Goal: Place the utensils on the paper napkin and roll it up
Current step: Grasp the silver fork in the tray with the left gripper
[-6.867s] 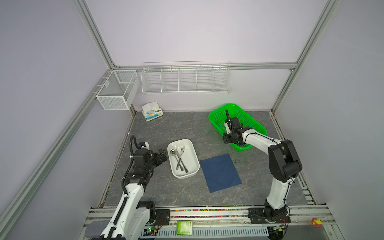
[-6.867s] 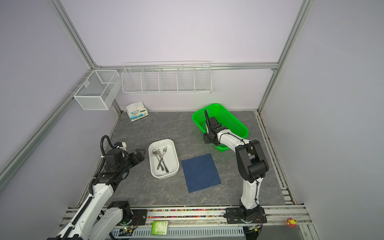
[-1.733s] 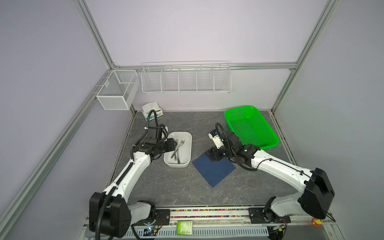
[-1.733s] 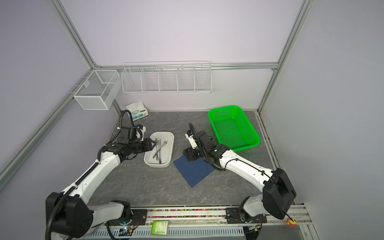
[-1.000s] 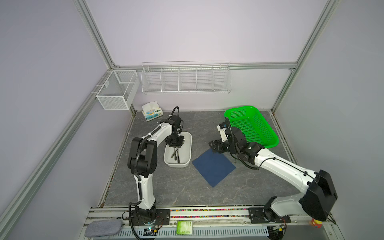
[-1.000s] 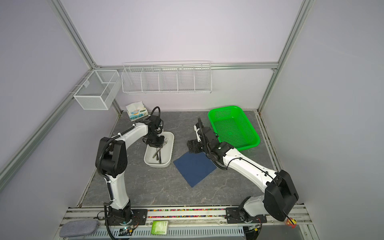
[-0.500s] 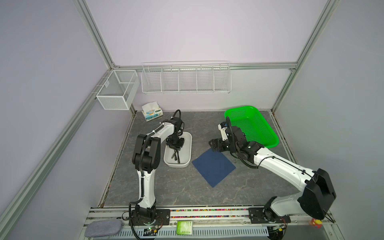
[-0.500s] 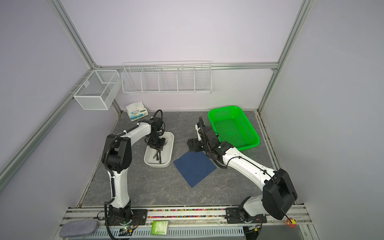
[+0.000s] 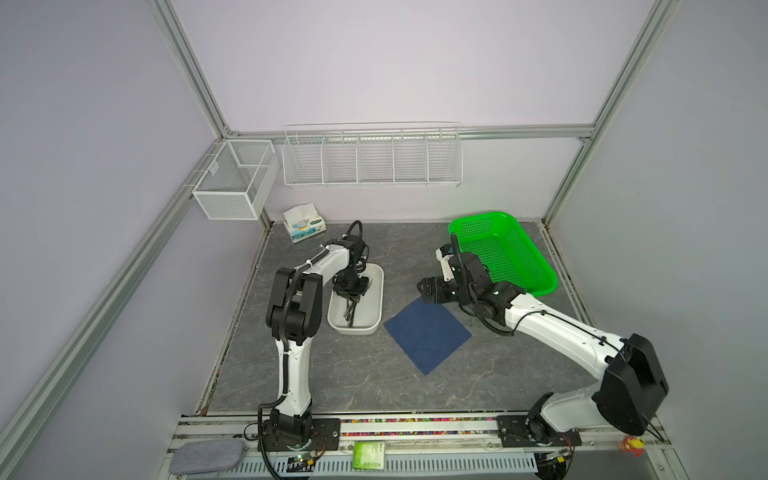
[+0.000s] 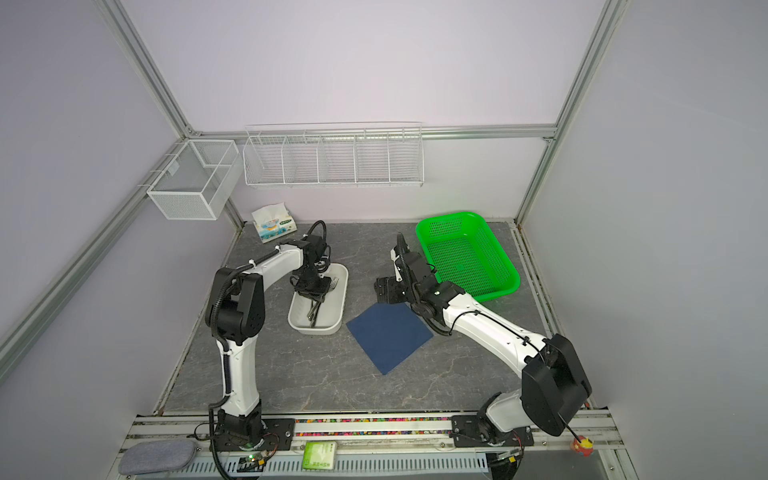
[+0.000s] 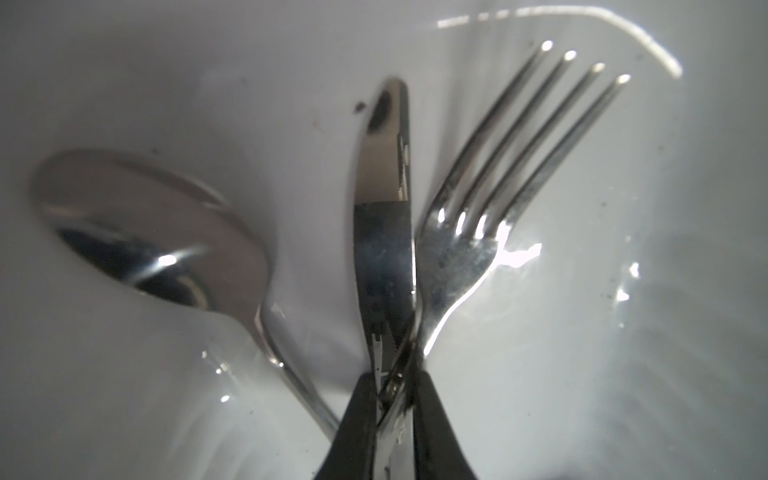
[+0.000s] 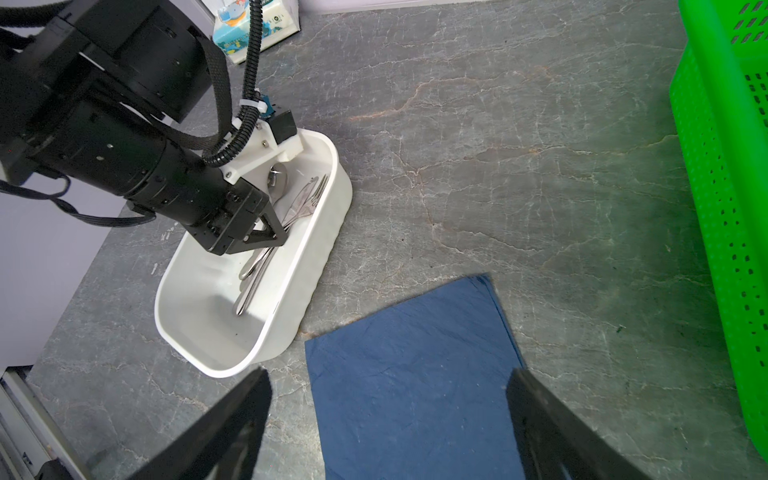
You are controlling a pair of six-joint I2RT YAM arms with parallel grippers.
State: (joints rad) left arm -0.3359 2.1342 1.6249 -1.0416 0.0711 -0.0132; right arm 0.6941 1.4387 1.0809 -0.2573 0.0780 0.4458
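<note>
Over grey tabletop [image 9: 353,374], left gripper [image 11: 392,378] points down pinching utensils [image 11: 384,249] in tub [image 12: 320,249]; right gripper [image 12: 387,374] hovers spread.

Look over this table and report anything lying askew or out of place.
The navy napkin lies skewed, not square with the table. In the white tray, knife and fork cross at their handles, where the left claw pinches both; the spoon lies outside that grip.

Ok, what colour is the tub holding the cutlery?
White; the tub shows best in the right wrist view.
</note>
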